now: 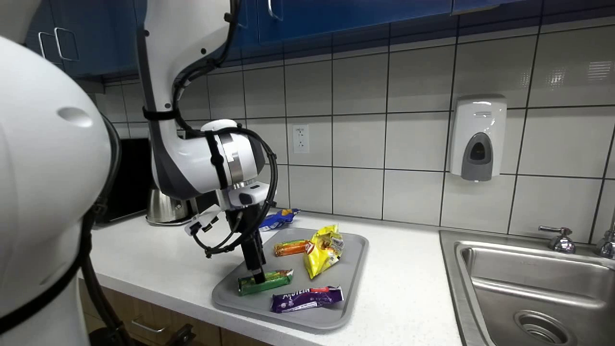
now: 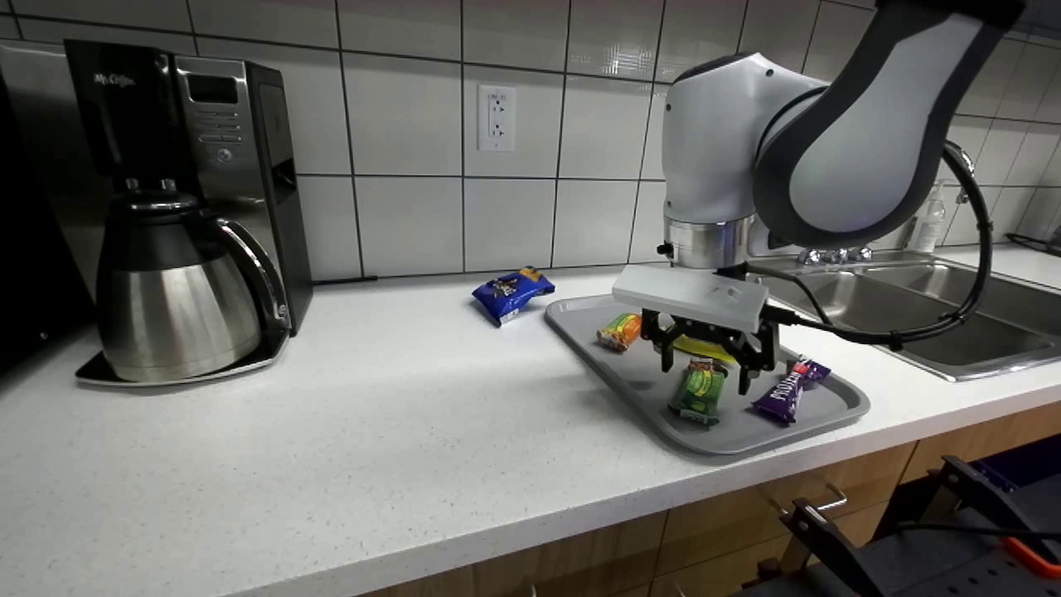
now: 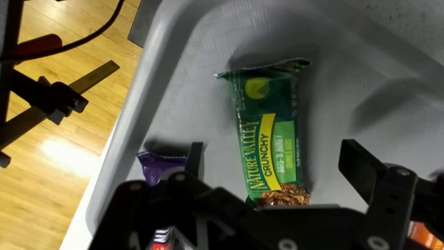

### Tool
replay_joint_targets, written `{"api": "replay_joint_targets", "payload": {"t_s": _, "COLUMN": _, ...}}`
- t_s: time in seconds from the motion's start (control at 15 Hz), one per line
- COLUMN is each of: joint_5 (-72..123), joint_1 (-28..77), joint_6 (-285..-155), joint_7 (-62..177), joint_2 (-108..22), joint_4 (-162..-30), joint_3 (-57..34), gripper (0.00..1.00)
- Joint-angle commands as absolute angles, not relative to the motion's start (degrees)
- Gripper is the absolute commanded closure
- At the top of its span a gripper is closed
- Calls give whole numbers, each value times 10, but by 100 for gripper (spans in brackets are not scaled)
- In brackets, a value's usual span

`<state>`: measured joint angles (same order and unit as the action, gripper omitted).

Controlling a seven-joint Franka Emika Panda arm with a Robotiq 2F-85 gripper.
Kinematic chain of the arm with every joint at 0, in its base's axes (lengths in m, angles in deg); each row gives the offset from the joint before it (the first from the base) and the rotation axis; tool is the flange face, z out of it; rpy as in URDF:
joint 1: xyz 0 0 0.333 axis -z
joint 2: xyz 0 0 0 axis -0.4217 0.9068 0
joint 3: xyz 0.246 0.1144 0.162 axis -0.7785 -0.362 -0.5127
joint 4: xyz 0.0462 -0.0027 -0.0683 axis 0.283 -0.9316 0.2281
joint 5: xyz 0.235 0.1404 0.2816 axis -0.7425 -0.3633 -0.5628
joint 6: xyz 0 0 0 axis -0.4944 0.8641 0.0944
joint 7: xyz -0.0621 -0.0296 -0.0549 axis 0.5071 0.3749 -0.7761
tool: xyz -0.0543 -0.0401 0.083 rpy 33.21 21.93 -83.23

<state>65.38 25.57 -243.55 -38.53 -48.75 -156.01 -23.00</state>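
My gripper (image 3: 273, 151) is open and empty, pointing down over the grey tray (image 1: 353, 274). Its fingers stand apart on either side of a green granola bar (image 3: 270, 139), with grey tray showing between each finger and the bar. The bar also shows in both exterior views (image 1: 276, 282) (image 2: 700, 391). A purple bar (image 1: 307, 299) lies near the tray's front edge, partly hidden by a finger in the wrist view (image 3: 158, 166). An orange bar (image 1: 290, 247) and a crumpled yellow bag (image 1: 323, 252) lie farther back on the tray.
A blue snack bag (image 2: 512, 293) lies on the white counter (image 2: 373, 414) beside the tray. A coffee maker (image 2: 224, 149) with a steel carafe (image 2: 178, 290) stands on the counter. A steel sink (image 1: 528, 293) is past the tray's far side. Blue cabinets (image 1: 336, 19) hang above.
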Motion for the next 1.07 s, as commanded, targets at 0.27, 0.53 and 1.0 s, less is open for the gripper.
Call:
{"api": "replay_joint_targets", "payload": {"t_s": 0.27, "joint_5": 694, "joint_1": 245, "joint_6": -2474, "joint_7": -442, "joint_2": -438, "joint_4": -1533, "joint_3": -211, "gripper": 0}}
{"api": "replay_joint_targets", "payload": {"t_s": 0.53, "joint_5": 695, "joint_1": 241, "joint_6": -2487, "joint_7": -451, "joint_2": -425, "joint_4": -1529, "joint_3": -201, "gripper": 0}}
{"api": "replay_joint_targets", "payload": {"t_s": 1.0, "joint_5": 693, "joint_1": 237, "joint_6": -2509, "joint_7": -458, "joint_2": -426, "joint_4": -1532, "joint_3": -187, "gripper": 51}}
